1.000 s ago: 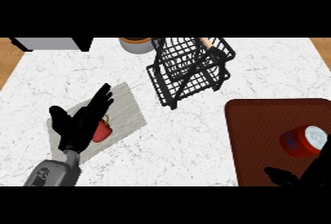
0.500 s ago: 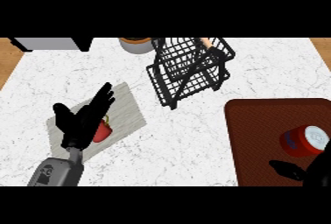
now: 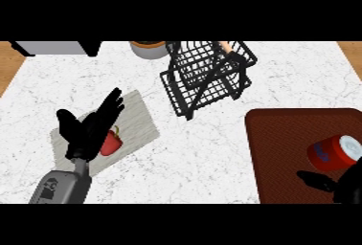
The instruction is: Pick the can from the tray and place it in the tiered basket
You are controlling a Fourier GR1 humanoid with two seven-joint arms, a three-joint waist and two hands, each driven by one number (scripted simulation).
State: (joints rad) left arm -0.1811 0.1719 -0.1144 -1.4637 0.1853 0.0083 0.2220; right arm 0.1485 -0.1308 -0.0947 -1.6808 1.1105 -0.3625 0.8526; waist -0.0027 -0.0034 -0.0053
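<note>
On the white counter (image 3: pixel 205 162), a brown tray (image 3: pixel 283 143) is set at the right, and a black tiered basket (image 3: pixel 209 72) at the far middle. A grey mat (image 3: pixel 141 119) at the left is partly covered by the left hand (image 3: pixel 84 136), held open with straight fingers over a red object (image 3: pixel 111 143). The can (image 3: pixel 336 152) is found on the tray, just beside the right hand (image 3: pixel 348 186); whether that hand is open or closed cannot be told.

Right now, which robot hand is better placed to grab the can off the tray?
The right robot hand: it sits at the near edge of the tray, just below the can. The left robot hand is open over the red bell pepper on the grey mat, across the counter from the tray.
</note>
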